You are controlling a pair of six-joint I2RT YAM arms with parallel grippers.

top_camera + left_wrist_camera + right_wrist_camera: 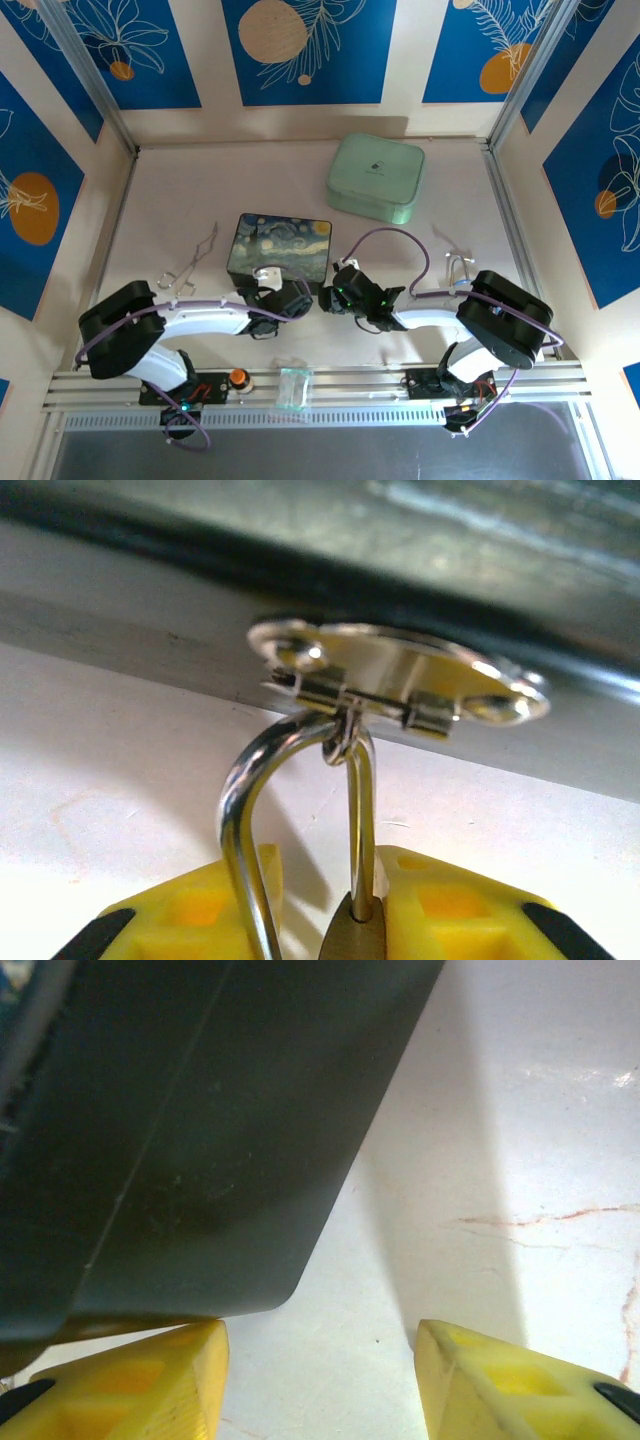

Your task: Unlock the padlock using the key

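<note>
Left wrist view: the left gripper (330, 905) is narrowed onto the padlock (352, 936). The brass body sits pinched between the two yellow fingers (190, 912). Straight ahead of the fingertips the padlock's thin silver shackle (238, 800) rises in a U. Its bend passes through a small loop under a silvery hinged plate (400, 668). Beyond that plate runs a blurred grey and dark band, and white bench (100, 810) lies below it to the gripper's left.

Right wrist view: the right gripper (320, 1385) stands wide, its yellow fingers (140, 1385) well apart with bare bench (520, 1160) between them. Just ahead and to its left is the dark wall of a box (200, 1130), its rounded corner close above the left finger.

Top view: the left gripper (296, 298) and the right gripper (328, 298) point at each other, tips near together. Both are at the near edge of the dark Starry-Night box (282, 243), which lies just beyond them. Off to the left gripper's left is a clear tweezers-like tool (192, 262). Farther out, beyond the right gripper, sits a mint-green box (377, 177).
</note>
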